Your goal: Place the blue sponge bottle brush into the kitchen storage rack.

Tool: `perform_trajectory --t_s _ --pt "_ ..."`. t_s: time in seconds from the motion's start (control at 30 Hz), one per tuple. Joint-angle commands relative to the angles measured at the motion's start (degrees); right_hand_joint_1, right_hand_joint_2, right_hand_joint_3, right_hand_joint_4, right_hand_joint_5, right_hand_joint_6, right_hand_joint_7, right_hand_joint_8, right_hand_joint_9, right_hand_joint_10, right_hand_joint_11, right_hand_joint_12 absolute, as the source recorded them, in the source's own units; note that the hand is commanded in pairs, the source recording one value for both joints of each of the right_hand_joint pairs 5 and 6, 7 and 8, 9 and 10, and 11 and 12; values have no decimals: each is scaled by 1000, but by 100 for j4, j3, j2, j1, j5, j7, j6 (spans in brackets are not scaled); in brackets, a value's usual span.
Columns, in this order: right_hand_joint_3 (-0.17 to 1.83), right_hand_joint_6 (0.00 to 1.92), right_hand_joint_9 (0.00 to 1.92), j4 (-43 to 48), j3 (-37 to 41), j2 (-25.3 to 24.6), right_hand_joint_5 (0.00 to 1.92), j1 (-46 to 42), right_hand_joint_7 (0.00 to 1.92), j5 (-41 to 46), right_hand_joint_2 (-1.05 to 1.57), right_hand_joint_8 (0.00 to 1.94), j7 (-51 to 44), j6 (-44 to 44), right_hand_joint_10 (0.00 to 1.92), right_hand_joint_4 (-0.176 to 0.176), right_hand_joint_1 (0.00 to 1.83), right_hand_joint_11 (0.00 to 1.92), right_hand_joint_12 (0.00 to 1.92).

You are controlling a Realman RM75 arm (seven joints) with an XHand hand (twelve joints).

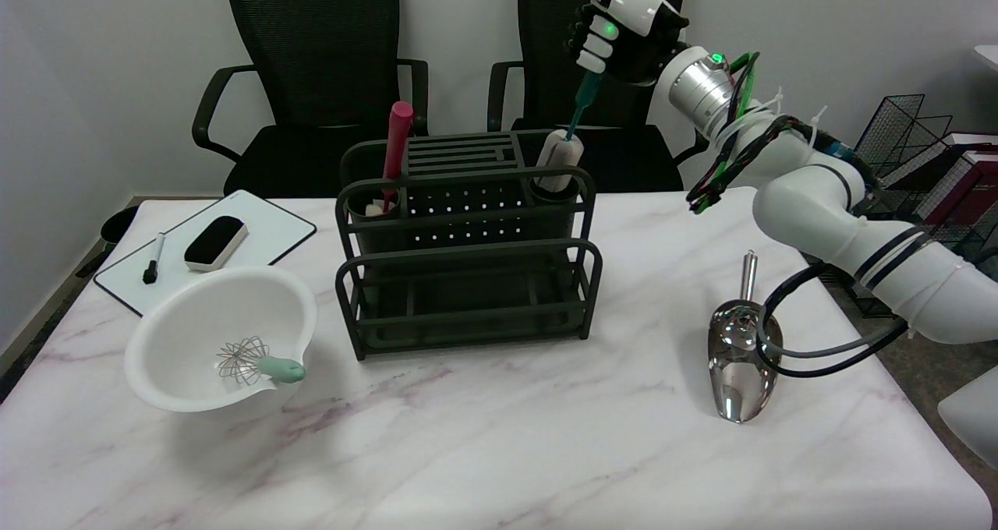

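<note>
The right hand (620,35) is raised above the rack's back right corner, fingers curled tight around the teal handle of the blue sponge bottle brush (563,160). The brush is held near upright, slightly tilted, sponge end down. Its pale sponge head is partly sunk into the round cup at the right rear of the kitchen storage rack (468,238); the lower tip is hidden behind the cup rim, so contact with the bottom cannot be told. A red-handled tool (396,148) is stood in the matching left cup. The rack is set mid-table on the marble table (499,436).

A white bowl (222,339) is placed at front left, with a small whisk (257,362) lying inside, green handle resting toward the rim. Behind it a whiteboard (257,238) is seen with an eraser (216,242) and a marker (153,258) on it. A metal scoop (743,351) lies at the right, apart from the rack. 2 black chairs (320,70) are stood behind the table.
</note>
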Motion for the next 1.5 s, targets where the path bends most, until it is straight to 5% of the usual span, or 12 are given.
perform_trajectory --t_s 0.03,1.5 --pt "320 1920 1920 -230 -128 -82 1920 -23 1920 -24 1571 1920 -17 133 1920 0 1011 1920 1920" --pt "328 1920 1920 -664 -218 -362 1920 -359 1920 -368 1571 1920 -18 749 1920 0 988 1920 1920"
